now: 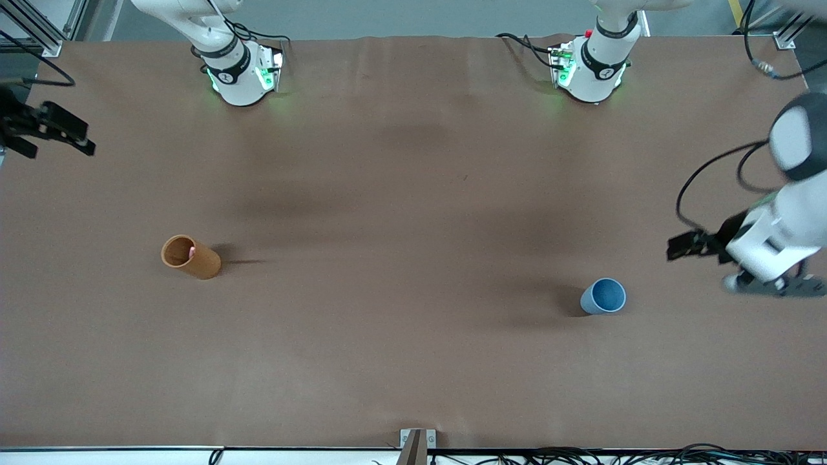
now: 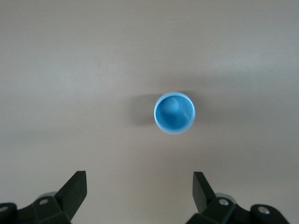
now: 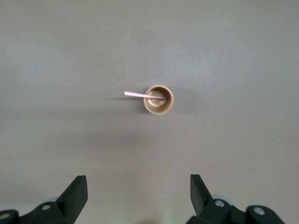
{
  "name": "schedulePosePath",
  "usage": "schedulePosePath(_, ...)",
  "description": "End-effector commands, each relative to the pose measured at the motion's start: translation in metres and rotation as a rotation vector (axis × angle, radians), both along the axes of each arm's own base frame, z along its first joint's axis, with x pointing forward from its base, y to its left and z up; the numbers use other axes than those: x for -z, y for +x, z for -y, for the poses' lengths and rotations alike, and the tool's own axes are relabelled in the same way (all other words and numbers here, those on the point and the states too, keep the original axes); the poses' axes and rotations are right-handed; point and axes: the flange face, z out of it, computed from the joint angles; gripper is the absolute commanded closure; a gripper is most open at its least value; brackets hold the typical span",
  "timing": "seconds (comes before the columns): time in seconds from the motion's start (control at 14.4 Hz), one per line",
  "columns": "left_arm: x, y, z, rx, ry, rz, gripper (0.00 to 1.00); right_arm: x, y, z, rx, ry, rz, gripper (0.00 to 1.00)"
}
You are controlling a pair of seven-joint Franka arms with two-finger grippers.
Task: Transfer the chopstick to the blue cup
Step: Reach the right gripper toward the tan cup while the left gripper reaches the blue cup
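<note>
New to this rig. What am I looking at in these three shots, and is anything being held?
Two robot arms stand at a brown table. The wide shot looks down from across it; the other two come from cameras on each wrist. The left gripper hangs open over the small round blue cup, which looks empty. The right gripper hangs open over the orange-brown cylindrical holder, where the thin pale pink chopstick stands leaning out over the rim. Nothing is held.

Both arms are glossy white with black joint rings, green lights glowing at their bases; black cables trail from them. The left hand (image 1: 678, 247) and right hand (image 1: 55, 129) are matte black, with wedge-shaped fingers (image 2: 74, 189) and small silver screws
</note>
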Motion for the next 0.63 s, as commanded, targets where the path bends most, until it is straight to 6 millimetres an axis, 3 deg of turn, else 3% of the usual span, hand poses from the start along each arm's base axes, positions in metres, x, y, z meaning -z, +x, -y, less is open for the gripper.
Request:
schedulePosePath(0.0,0.074,0.018,0.015,0.002,-0.015,0.013,0.00,0.038,0.015,-0.029,0.032,-0.011,-0.016,0.03)
schedulePosePath(0.07,0.101,0.020,0.019,0.003,-0.016,0.022,0.00,0.052,0.022,-0.041,0.054,-0.016,-0.029,0.03)
schedulePosePath(0.28,0.154,0.016,0.027,0.005,-0.016,0.032,0.00,0.097,0.044,-0.073,0.060,-0.103,-0.062,0.03)
schedulePosePath(0.35,0.167,0.010,0.037,0.018,-0.017,0.024,0.00,0.113,0.049,-0.079,0.064,-0.126,-0.077,0.03)
schedulePosePath(0.42,0.179,0.003,0.032,0.013,-0.014,0.014,0.00,0.125,0.054,-0.081,0.059,-0.145,-0.089,0.03)
schedulePosePath(0.56,0.181,0.000,0.031,0.015,-0.013,0.015,0.00,0.158,0.068,-0.083,0.046,-0.183,-0.103,0.06)
